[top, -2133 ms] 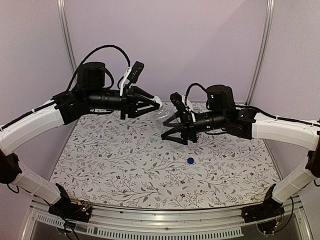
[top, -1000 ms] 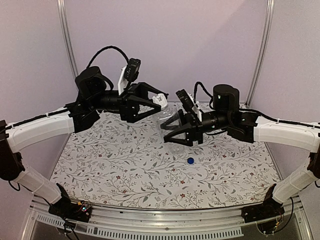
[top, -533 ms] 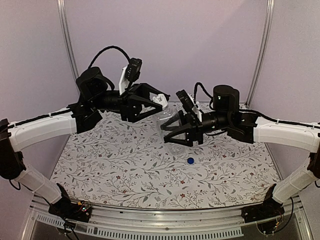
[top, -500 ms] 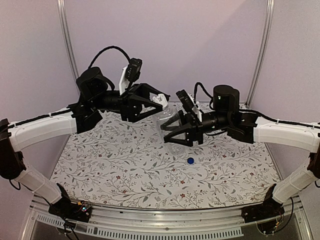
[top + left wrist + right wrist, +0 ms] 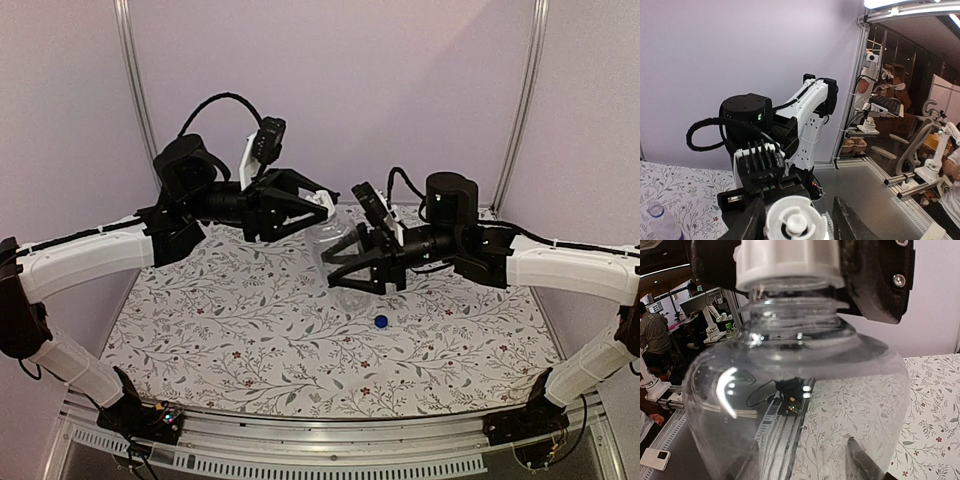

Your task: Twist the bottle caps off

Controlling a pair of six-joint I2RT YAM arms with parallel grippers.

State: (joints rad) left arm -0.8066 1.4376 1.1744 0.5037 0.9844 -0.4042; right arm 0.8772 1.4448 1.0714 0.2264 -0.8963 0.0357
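Observation:
A clear unlabelled bottle (image 5: 790, 390) hangs tilted above the table, with my right gripper (image 5: 342, 268) shut round its body; in the right wrist view that gripper (image 5: 805, 465) shows through the plastic. The bottle's white cap (image 5: 795, 225) points at the left wrist camera, and my left gripper (image 5: 800, 222) is closing round it. The left finger touches the cap. The right finger (image 5: 847, 220) sits almost against it. From the right wrist view the white cap (image 5: 785, 262) has black fingers close on both sides. A loose blue cap (image 5: 381, 321) lies on the table.
A second bottle (image 5: 660, 222) with an open neck ringed in blue stands on the floral cloth (image 5: 230, 330), low and left in the left wrist view. Purple walls and metal posts (image 5: 130, 70) close the back. Both arms meet above the table's far middle.
My left gripper's jaws have begun to close round the white cap over the last second. Both arms and the bottle have hardly shifted. The blue cap has stayed put.

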